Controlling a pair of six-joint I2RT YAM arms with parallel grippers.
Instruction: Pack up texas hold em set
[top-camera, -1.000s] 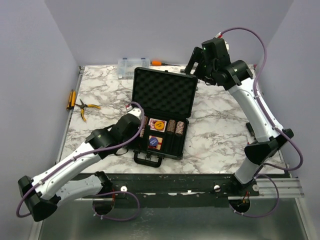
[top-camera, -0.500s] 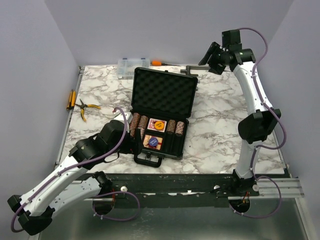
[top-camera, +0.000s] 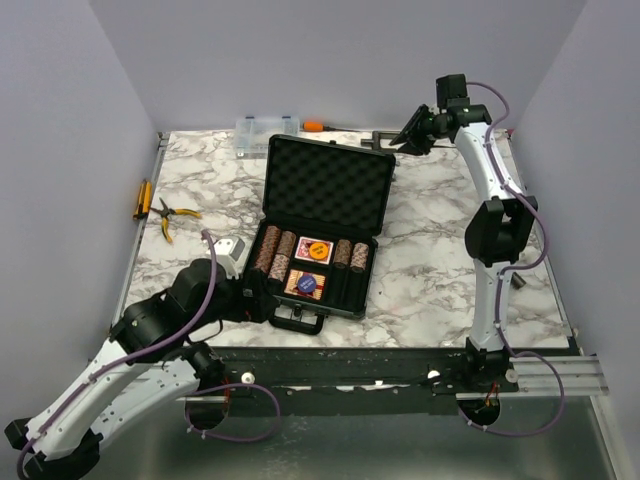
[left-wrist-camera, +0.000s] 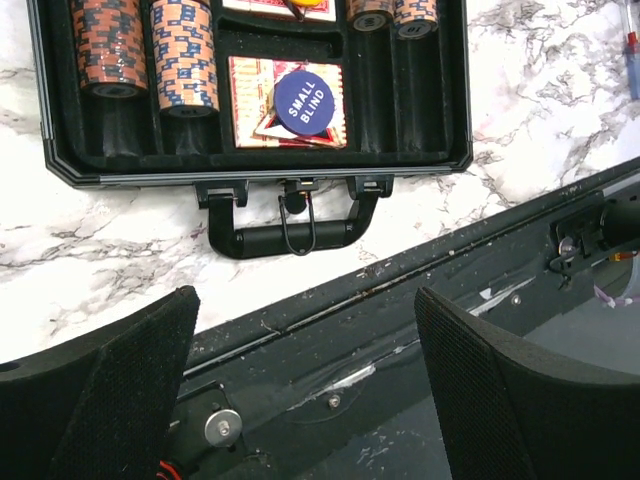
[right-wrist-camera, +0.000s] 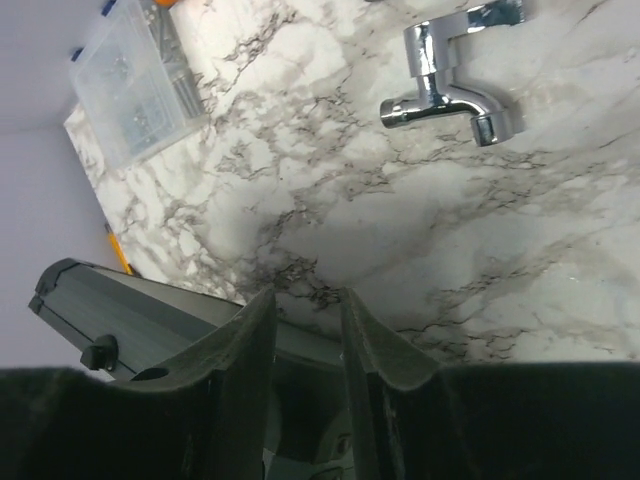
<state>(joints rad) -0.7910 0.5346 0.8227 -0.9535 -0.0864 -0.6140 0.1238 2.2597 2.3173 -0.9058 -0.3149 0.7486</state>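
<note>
The case (top-camera: 330, 190) lies open mid-table, lid up, with 4 chip stacks (left-wrist-camera: 182, 55), 2 card decks (left-wrist-camera: 245, 100) and a blue token (left-wrist-camera: 301, 97) in its foam. The left gripper (left-wrist-camera: 308, 320) hovers before the handle (left-wrist-camera: 292, 238), fingers wide apart. The right gripper (right-wrist-camera: 305, 305), fingers nearly together on nothing, hangs behind the lid's right corner, near a chrome tap (right-wrist-camera: 455, 75) and organiser (right-wrist-camera: 135, 90). Pliers (top-camera: 172, 215) lie left.

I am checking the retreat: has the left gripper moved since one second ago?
Yes. The left gripper has pulled back from above the left part of the black case toward the near edge of the table.
</note>
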